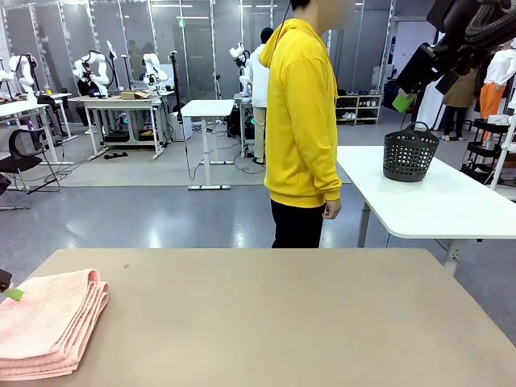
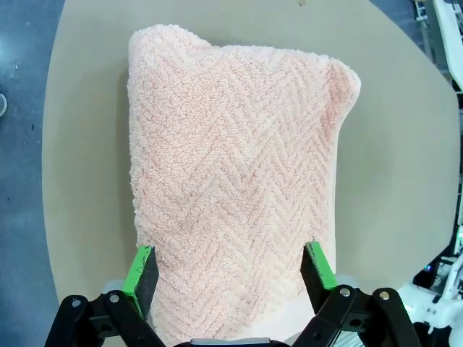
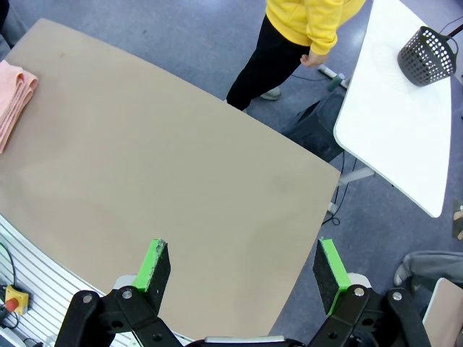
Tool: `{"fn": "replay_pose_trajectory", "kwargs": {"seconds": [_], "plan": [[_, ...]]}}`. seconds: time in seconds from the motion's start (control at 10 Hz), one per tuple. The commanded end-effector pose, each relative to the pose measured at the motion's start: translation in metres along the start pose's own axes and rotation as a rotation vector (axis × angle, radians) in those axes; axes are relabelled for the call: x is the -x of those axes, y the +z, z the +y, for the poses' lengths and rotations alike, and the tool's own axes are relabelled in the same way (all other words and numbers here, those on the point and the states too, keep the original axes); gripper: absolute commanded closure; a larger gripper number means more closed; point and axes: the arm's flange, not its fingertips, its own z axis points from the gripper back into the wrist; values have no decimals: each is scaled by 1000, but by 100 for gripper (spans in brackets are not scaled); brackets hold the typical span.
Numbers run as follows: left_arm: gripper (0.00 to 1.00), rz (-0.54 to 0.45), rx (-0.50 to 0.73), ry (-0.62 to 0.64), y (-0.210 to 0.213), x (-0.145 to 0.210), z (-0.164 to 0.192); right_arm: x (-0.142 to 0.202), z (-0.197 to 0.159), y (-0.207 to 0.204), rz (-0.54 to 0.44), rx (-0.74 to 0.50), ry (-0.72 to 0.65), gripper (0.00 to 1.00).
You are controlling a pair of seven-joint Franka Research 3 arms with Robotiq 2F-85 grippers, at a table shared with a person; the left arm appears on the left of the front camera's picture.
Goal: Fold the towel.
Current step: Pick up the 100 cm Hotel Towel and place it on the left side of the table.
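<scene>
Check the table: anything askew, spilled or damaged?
Nothing spilled or damaged. The towel lies folded in layers at the table's near left corner, its far end slightly uneven in the left wrist view, one corner rounded and sagging. The person stands at the far side, hands down.

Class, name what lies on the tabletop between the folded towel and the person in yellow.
Nothing: in the front view, bare tan table separates the towel from the person.
</scene>
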Motion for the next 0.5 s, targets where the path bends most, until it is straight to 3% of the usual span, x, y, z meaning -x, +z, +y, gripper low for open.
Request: {"fn": "replay_pose_trajectory", "kwargs": {"seconds": [0.0, 0.4], "plan": [[0, 6, -5, -8, 1, -5, 2, 1, 0, 0, 5, 7, -1, 0], [0, 6, -5, -8, 1, -5, 2, 1, 0, 0, 5, 7, -1, 0]]}}
